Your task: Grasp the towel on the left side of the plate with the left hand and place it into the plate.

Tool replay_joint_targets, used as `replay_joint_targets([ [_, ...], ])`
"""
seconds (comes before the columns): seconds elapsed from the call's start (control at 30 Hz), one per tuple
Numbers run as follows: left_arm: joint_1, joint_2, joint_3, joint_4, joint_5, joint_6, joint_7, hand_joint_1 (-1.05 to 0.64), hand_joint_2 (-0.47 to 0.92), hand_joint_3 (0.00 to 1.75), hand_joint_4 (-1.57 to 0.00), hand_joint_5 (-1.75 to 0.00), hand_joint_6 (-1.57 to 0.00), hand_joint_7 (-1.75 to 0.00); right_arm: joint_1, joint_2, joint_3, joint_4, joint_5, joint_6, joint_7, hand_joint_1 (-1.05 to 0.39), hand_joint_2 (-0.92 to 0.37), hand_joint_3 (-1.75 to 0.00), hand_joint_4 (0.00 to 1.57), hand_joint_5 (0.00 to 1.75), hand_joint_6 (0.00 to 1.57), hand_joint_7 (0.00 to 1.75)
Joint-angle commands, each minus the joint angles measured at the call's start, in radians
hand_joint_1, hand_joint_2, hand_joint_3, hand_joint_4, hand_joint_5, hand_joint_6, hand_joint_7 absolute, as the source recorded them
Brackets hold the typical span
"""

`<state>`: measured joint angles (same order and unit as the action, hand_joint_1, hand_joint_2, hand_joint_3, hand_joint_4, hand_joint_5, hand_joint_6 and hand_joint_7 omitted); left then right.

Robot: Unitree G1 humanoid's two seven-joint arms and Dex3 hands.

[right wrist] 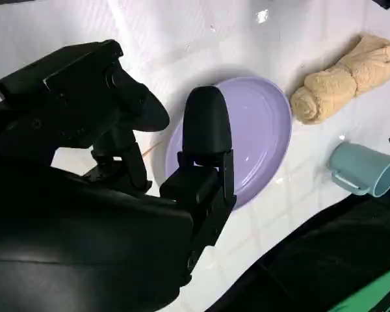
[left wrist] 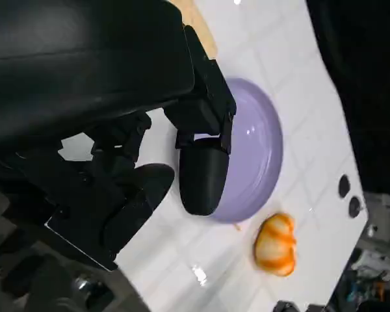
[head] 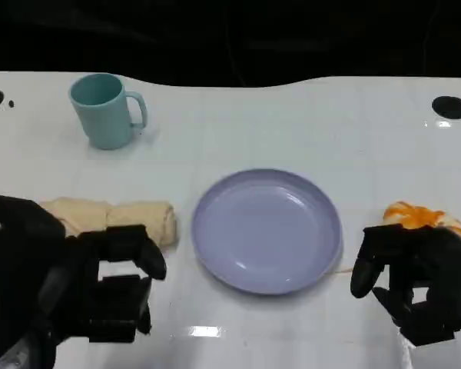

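From my station I see the left hand (head: 100,288) low at the near left of the table (head: 307,123), with its fingers apart and nothing between them; it holds nothing. Its fingertips (head: 155,265) are just in front of the towel (head: 111,219), near it, but I cannot tell if they touch it. In the left wrist view the same left hand (left wrist: 149,175) reaches toward the plate (left wrist: 260,149), again with nothing inside the fingers.

The towel is a beige roll lying on the table just to the left of the plate (head: 267,229), its right end near the rim but apart from it. The right wrist view shows the towel (right wrist: 341,81) beside the plate (right wrist: 260,140), not in it. The plate is lilac and has nothing on it.

The right hand (head: 415,280) is at the near right side, fingers curved a little and separated, grasping nothing. Just behind it lies an orange and white object (head: 422,217), right of the plate; I cannot say what it is.

Far at the back left stands a light blue mug (head: 104,110), upright, handle to the right, well apart from the towel.
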<state>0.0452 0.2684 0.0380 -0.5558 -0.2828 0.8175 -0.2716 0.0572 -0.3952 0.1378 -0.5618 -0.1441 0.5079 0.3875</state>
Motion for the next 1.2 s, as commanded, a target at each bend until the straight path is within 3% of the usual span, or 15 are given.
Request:
replay_joint_targets([
  [0.03,-0.013,-0.015,0.026,0.023,0.025,-0.06,0.043,-0.07,0.58,1.09,-0.65,-1.48,-0.68,-1.14,-0.006,-0.004,0.005,-0.004,-0.005,-0.002,-0.005,0.01,-0.54,-1.12,0.74,1.75,0.71,1.44],
  [0.2,0.002,0.046,-0.007,0.048,0.125,-0.213,0.032,-0.12,0.66,0.86,-0.59,-1.2,-0.64,-0.79,-0.011,0.005,0.015,-0.011,-0.008,0.019,-0.009,0.01,-0.54,-1.12,0.73,1.75,0.7,1.43],
  [0.3,0.002,0.091,-0.033,0.067,0.191,-0.305,0.012,-0.19,0.87,0.38,-0.56,-0.94,-0.67,-0.43,-0.013,0.007,0.02,-0.012,-0.011,0.02,-0.012,0.01,-0.54,-1.11,0.73,1.75,0.7,1.43],
  [0.53,-0.062,0.229,-0.095,0.157,0.355,-0.498,-0.063,-0.29,0.92,0.17,-0.22,-0.67,-0.35,-0.14,-0.012,0.012,0.024,-0.013,-0.011,0.02,-0.018,0.0,-0.55,-1.1,0.74,1.75,0.71,1.42],
  [0.67,-0.123,0.293,-0.155,0.199,0.506,-0.534,-0.066,-0.36,0.92,0.08,-0.08,-0.54,-0.21,-0.03,-0.009,0.009,0.023,-0.014,-0.011,0.019,-0.016,0.0,-0.55,-1.1,0.75,1.75,0.72,1.42],
  [0.83,-0.252,0.372,-0.27,0.333,0.758,-0.601,-0.062,-0.5,0.9,0.01,-0.05,-0.44,-0.16,-0.01,-0.006,0.01,0.022,-0.022,-0.009,0.031,-0.014,0.0,-0.55,-1.09,0.75,1.75,0.72,1.42],
  [1.03,-0.36,0.37,-0.358,0.563,0.931,-0.729,-0.003,-0.52,0.88,0.0,-0.12,-0.44,-0.19,-0.02,-0.001,0.008,0.026,-0.041,-0.015,0.05,-0.016,0.0,-0.55,-1.09,0.75,1.75,0.72,1.42],
  [1.2,-0.447,0.338,-0.413,0.694,1.009,-0.725,-0.044,-0.54,0.89,0.0,-0.17,-0.38,-0.21,-0.01,-0.001,0.007,0.029,-0.051,-0.021,0.057,-0.013,0.0,-0.56,-1.08,0.74,1.75,0.71,1.42],
])
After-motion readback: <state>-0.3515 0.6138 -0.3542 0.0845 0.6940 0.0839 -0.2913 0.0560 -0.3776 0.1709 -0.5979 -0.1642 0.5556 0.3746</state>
